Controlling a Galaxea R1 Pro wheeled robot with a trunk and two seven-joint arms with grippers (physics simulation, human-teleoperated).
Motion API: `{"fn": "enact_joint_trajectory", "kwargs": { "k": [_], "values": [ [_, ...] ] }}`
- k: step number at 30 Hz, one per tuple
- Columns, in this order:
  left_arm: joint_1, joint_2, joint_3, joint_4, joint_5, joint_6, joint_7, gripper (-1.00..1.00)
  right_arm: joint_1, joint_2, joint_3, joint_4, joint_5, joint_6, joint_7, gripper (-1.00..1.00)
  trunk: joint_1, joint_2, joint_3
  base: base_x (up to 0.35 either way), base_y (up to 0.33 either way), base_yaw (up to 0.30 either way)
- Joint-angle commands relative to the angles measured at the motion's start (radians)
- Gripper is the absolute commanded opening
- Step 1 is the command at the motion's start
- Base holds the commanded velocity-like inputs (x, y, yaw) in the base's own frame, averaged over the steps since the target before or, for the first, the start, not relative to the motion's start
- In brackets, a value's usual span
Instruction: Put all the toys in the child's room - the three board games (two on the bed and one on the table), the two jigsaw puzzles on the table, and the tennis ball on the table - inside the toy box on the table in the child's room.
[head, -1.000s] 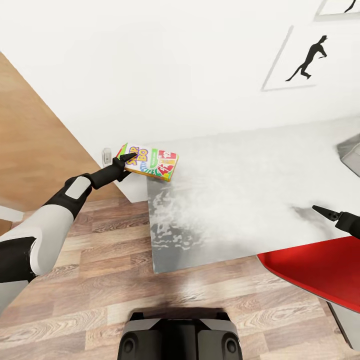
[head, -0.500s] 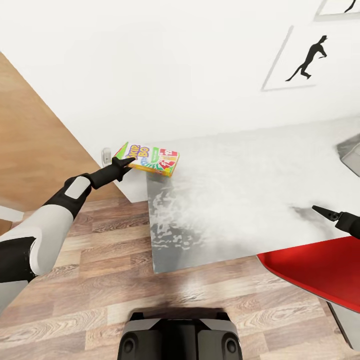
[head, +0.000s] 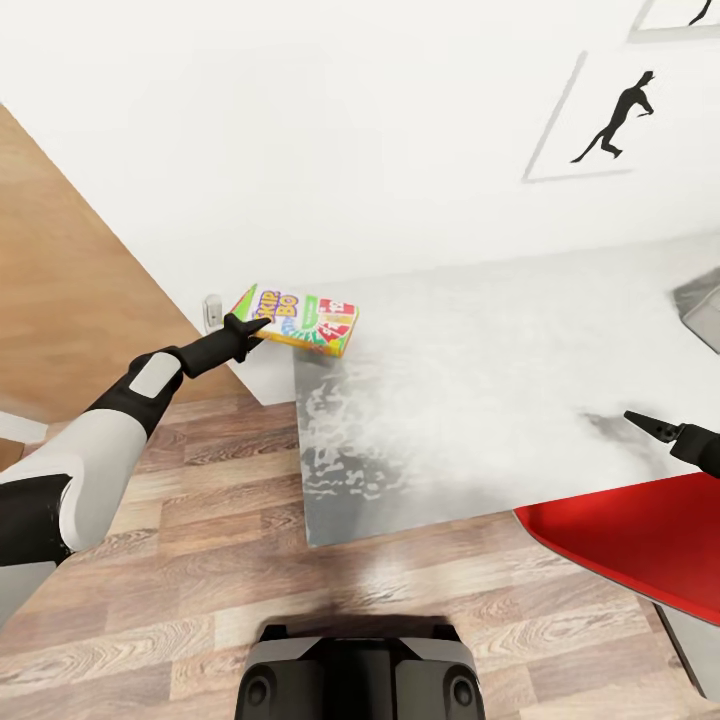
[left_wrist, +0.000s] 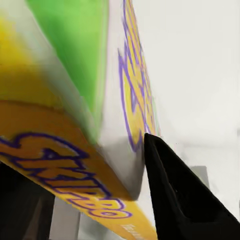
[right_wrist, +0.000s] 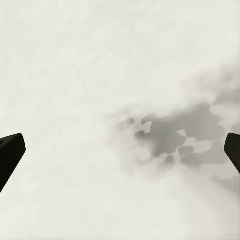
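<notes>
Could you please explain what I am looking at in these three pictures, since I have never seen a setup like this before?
These are simulator renders of a wheeled robot with two arms. The large picture comes from a camera on its head, looking down; the others come from cameras near each gripper. The left gripper is at the near corner of a colourful Skip-Bo game box lying at the end of a white table; its wrist camera shows the box close up beside one finger. The right gripper is open over bare tabletop. A red chair stands below it.
</notes>
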Motion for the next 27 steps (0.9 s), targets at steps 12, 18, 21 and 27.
{"fn": "enact_joint_trajectory", "kwargs": {
  "k": [12,18,21,27],
  "values": [
    [0.021,0.001,0.007,-0.056,-0.011,0.016,-0.037,-1.0,-0.001,0.0,-0.001,0.0,0.005,0.005,0.007,1.0,0.001,-0.001,-0.001,0.0,0.0,0.0],
    [0.088,0.0,0.008,-0.197,-0.012,0.073,-0.049,-1.0,0.0,0.0,-0.003,0.0,0.005,0.006,0.01,1.0,0.001,-0.001,-0.001,0.0,0.0,0.0],
    [0.132,-0.002,0.009,-0.303,-0.009,0.117,-0.05,-1.0,0.002,0.0,-0.004,0.0,0.005,0.006,0.037,1.0,0.001,-0.001,-0.001,0.0,0.0,0.0],
    [0.193,-0.011,0.012,-0.441,-0.006,0.174,-0.026,-1.0,0.004,-0.001,-0.004,0.0,0.005,0.007,0.137,1.0,0.001,-0.001,-0.001,0.0,0.0,0.0]
  ]
}}
